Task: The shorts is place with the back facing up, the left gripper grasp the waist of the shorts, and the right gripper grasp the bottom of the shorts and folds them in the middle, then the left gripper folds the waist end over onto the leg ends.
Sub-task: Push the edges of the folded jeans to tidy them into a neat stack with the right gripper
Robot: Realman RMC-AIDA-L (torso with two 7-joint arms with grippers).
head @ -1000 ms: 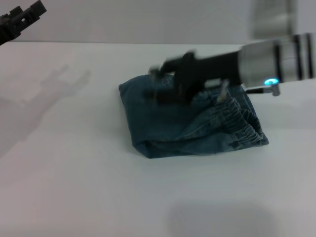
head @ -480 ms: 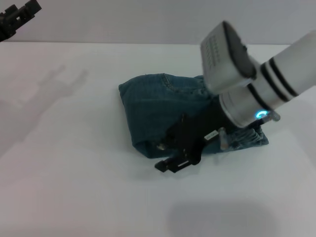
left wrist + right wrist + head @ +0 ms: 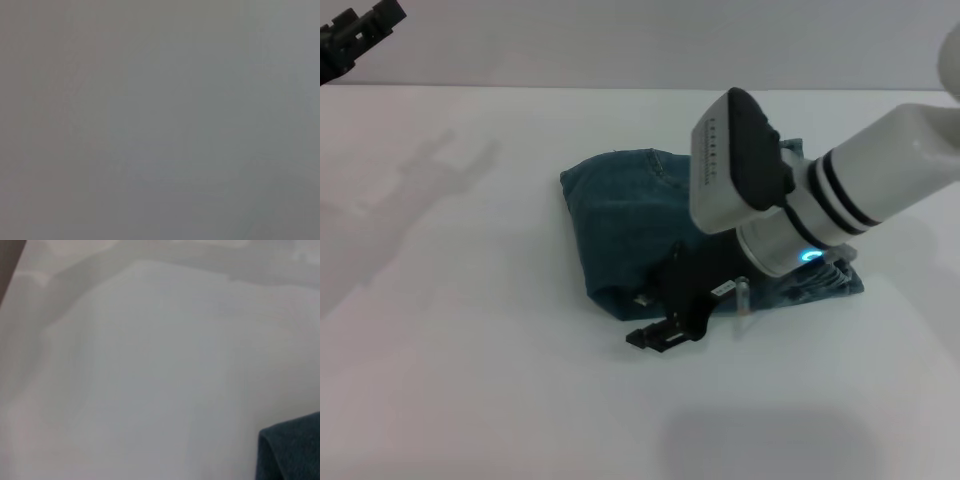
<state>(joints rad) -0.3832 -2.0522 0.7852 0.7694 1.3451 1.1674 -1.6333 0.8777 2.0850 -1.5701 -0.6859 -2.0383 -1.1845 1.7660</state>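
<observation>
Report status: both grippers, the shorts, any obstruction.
Right gripper low at the near edge of the shorts, holding nothing visible. Left gripper parked far left, off the cloth. Shorts folded into a compact bundle on the table. No obstruction seen.

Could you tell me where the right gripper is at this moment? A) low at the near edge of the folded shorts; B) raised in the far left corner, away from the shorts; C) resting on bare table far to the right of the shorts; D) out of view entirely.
A: in the head view the right gripper sits low at the near edge of the folded shorts, while the left gripper is parked far left.
</observation>
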